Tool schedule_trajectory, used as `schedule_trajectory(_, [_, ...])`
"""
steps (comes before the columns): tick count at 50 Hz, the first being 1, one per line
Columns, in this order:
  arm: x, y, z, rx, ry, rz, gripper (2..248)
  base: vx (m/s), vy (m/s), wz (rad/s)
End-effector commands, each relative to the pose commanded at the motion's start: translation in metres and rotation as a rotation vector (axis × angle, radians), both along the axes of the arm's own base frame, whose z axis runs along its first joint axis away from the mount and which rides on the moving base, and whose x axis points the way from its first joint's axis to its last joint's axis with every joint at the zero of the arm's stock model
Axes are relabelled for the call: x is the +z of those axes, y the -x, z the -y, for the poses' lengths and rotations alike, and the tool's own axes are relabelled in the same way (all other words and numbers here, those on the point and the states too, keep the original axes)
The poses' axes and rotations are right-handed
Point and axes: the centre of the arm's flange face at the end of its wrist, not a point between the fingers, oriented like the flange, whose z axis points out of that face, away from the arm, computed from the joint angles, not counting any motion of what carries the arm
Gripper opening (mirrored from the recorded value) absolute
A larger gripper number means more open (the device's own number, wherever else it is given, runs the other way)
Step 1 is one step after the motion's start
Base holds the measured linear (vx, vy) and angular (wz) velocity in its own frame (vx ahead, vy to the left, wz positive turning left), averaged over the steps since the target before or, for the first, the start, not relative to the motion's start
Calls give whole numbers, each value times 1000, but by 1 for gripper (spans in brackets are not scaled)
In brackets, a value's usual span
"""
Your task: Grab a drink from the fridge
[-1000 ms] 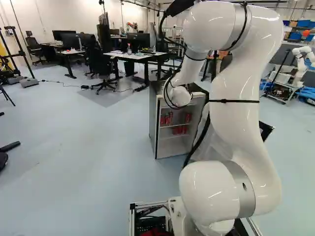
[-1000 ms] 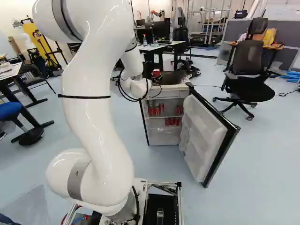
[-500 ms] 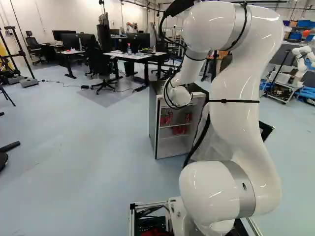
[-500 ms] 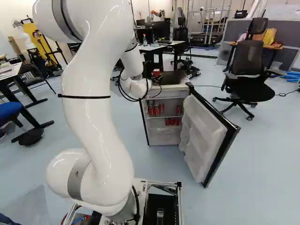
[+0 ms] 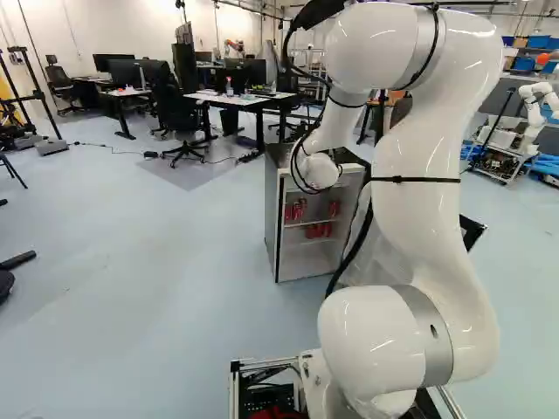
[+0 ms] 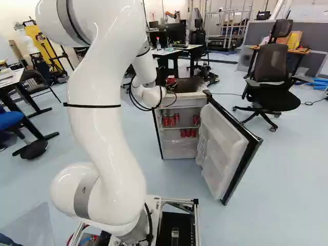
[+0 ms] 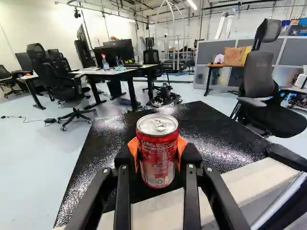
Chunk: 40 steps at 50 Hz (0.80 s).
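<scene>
In the wrist view a red drink can (image 7: 157, 167) stands upright between the orange pads, which touch it from both sides; my gripper (image 7: 158, 148) is shut on it. The can is over the black top of the small fridge (image 7: 211, 139); whether its base touches that top I cannot tell. In the right base view the can (image 6: 170, 80) shows just beyond the arm's wrist, which mostly hides the gripper. The fridge door (image 6: 225, 148) hangs wide open, and more red cans (image 6: 171, 120) stand on the shelves inside.
An office chair (image 6: 271, 77) stands right of the fridge. Desks (image 5: 236, 100) with monitors and chairs are farther back. At the far right of the left base view is another robot (image 5: 537, 109).
</scene>
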Motion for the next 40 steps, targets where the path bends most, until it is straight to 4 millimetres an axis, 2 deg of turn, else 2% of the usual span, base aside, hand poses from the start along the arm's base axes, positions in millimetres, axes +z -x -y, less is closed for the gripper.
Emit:
schedule_trajectory(11, [-11,0,0,0,-1,-18,99,0,0,0])
schedule_trajectory(40, [-11,0,0,0,-1,-18,99,0,0,0])
